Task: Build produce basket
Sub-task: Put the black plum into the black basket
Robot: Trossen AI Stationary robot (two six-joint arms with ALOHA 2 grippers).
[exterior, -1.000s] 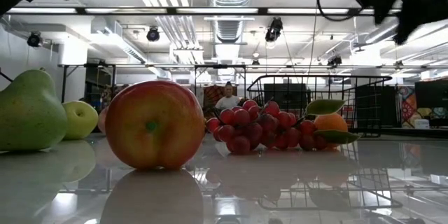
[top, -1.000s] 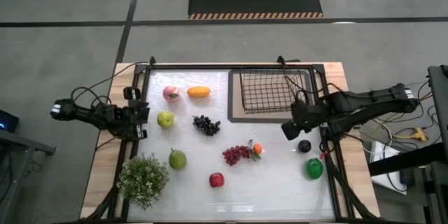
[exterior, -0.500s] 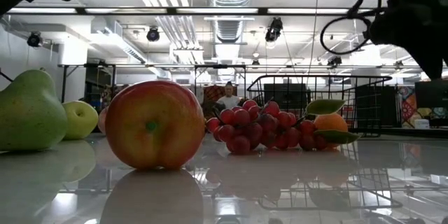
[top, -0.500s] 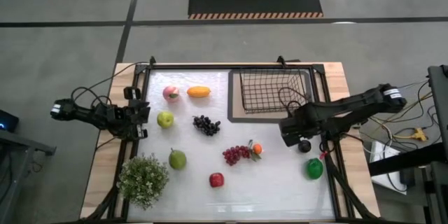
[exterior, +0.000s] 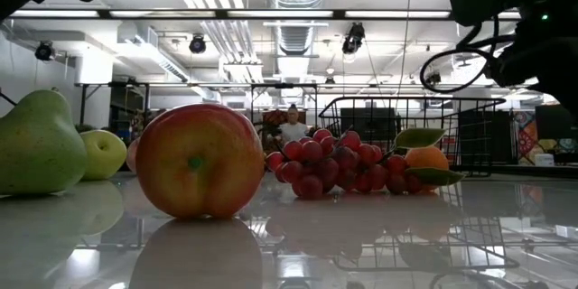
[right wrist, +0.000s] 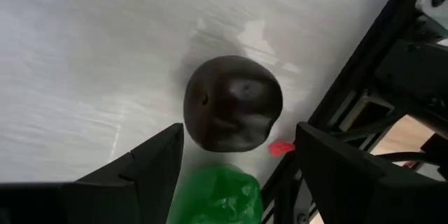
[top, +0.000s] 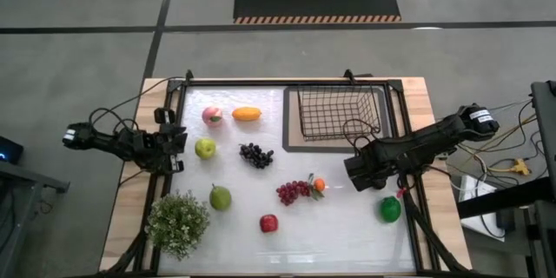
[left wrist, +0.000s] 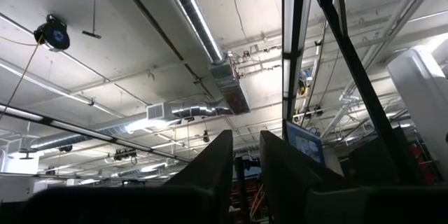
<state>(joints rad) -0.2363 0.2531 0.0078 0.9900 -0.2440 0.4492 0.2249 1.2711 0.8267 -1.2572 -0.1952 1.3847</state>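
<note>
Approach step: the right pincer (right wrist: 231, 175), spread wide, hovers over a dark round fruit (right wrist: 233, 113) beside the green pepper (top: 390, 209), lower right. The basket (top: 334, 111) stands empty, upper centre. Next: descend and close. The left pincer (left wrist: 239, 155), narrowly open, waits at left.

I am finding no text, label, brand, number or sign that I can read on anything in my views.
</note>
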